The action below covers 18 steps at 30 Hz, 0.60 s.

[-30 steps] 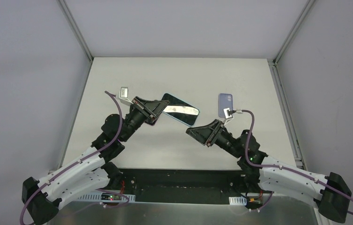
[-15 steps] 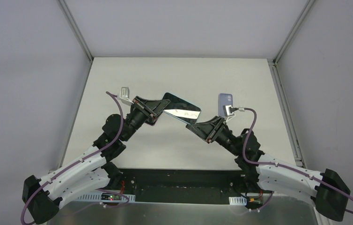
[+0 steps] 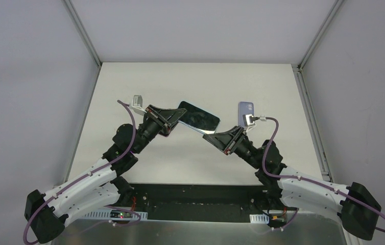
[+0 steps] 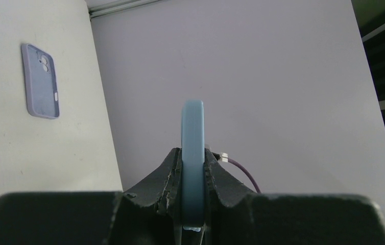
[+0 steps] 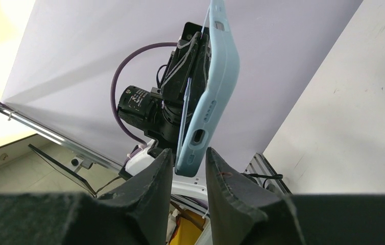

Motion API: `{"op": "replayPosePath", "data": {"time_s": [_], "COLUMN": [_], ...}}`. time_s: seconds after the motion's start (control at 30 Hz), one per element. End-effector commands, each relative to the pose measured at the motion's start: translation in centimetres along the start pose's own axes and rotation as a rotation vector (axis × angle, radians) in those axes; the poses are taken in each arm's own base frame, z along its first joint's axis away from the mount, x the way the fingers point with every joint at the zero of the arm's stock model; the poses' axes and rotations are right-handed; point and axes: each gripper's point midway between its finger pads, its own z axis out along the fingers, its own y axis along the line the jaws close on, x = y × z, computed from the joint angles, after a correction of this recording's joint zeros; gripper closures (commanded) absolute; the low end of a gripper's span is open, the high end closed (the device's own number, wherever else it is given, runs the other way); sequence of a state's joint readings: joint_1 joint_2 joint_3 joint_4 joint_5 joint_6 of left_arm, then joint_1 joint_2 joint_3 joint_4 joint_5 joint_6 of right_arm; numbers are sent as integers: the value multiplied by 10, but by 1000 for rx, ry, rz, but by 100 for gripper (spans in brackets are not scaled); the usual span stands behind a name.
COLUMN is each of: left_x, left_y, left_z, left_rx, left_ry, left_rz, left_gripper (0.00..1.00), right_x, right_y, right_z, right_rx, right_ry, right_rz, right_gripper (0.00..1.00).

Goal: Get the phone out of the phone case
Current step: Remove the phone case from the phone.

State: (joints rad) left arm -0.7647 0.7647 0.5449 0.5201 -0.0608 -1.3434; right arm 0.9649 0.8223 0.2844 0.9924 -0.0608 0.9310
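A phone in a light blue case [image 3: 196, 117] is held in the air above the table, screen up. My left gripper [image 3: 172, 120] is shut on its left end; in the left wrist view the blue case edge [image 4: 192, 148] is clamped between the fingers. My right gripper [image 3: 212, 138] is open with its fingers either side of the case's right end [image 5: 208, 97], apart from it. In the right wrist view the dark phone sits in the case.
A second, lavender phone case [image 3: 246, 114] lies flat on the table behind the right arm; it also shows in the left wrist view [image 4: 41, 80]. The table's metal rails run along the left and right edges.
My right gripper has moved up slightly until its fingers straddle the phone's right end. The left gripper has tilted the phone slightly.
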Motion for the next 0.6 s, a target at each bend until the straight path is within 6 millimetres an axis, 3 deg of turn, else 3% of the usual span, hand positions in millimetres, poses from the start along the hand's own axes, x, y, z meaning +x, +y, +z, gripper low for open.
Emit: {"op": "replayPosePath", "data": {"time_s": [0.0, 0.3, 0.57], "left_x": [-8, -3, 6], "left_y": [-53, -50, -51], "left_z": [-5, -4, -4], "left_rx": [181, 175, 182], "left_ry": [-11, 14, 61], "left_rz": [-75, -99, -68], "left_gripper": [100, 100, 100], "right_x": [-8, -4, 2], "right_y": [21, 25, 27], "right_z": [0, 2, 1], "right_rx": [-87, -107, -123], "right_ry": [-30, 2, 42], "right_rz": [-6, -55, -178], "right_gripper": [69, 79, 95]}}
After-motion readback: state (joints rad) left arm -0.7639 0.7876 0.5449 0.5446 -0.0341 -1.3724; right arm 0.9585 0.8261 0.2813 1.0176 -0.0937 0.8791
